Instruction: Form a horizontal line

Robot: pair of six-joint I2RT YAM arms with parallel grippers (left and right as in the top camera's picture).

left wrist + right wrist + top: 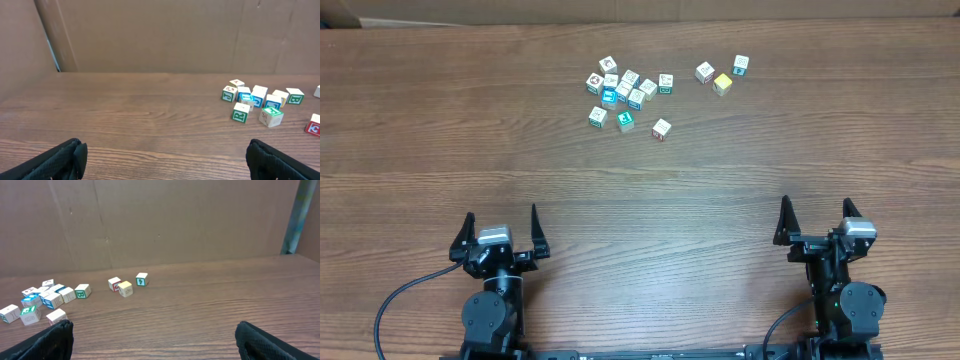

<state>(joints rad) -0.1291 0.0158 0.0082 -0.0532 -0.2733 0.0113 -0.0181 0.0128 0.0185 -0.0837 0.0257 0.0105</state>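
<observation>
Plainly, left fingers (pixel 468 232) and right fingers (pixel 785 218) gape wide, holding nothing.

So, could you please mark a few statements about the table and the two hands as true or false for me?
1. The left hand and the right hand are both open and hold nothing. True.
2. The yellow cube sits in the middle of the clump. False: it lies apart, to the right of the clump, next to two other cubes.
3. The cubes already make one straight row. False: most lie in a loose clump, with a few scattered around it.
4. Every cube lies on the far part of the table, away from both hands. True.
</observation>
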